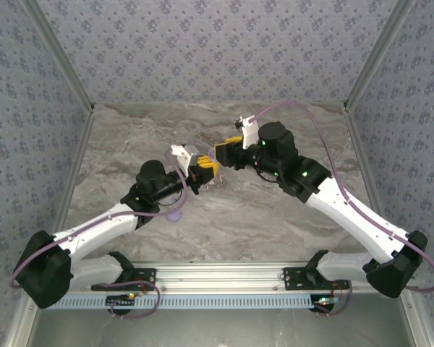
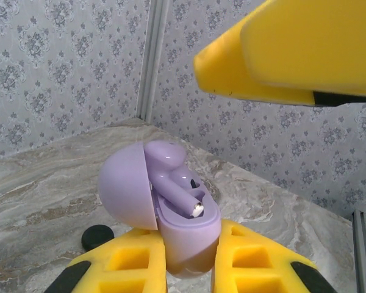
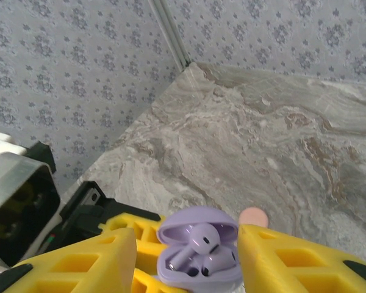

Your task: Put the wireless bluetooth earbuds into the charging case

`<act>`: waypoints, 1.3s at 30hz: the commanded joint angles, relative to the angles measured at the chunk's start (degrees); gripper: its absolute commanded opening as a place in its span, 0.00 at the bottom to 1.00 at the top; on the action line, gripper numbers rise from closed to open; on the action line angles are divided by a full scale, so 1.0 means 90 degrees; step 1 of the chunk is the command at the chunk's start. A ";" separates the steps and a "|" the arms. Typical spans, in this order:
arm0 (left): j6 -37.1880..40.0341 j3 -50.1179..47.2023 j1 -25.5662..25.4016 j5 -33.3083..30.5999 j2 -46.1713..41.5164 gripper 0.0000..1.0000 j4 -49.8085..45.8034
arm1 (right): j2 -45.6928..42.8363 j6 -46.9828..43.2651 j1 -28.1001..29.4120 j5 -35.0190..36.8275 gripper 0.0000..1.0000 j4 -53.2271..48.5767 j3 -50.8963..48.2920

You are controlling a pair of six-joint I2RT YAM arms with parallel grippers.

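earbuds (image 3: 201, 250) lying in open lavender charging case (image 2: 183, 238), one stem tilted up, likely not seated. case pinched tight by left gripper (image 2: 189, 268); right gripper (image 3: 188, 264) half-parted, straddling it, holding nothing. risk: nudging loose bud out while backing off, or jamming lid (image 2: 125, 189) on it.

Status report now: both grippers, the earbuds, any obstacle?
Left gripper shut on open case. Right gripper open, over case. Two earbuds inside. No obstacle seen.
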 commanded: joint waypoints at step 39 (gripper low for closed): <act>0.0174 0.0200 -0.0027 0.0010 0.0079 0.00 0.0327 | 0.1411 -0.0101 -0.0021 0.0026 0.38 -0.2081 0.1879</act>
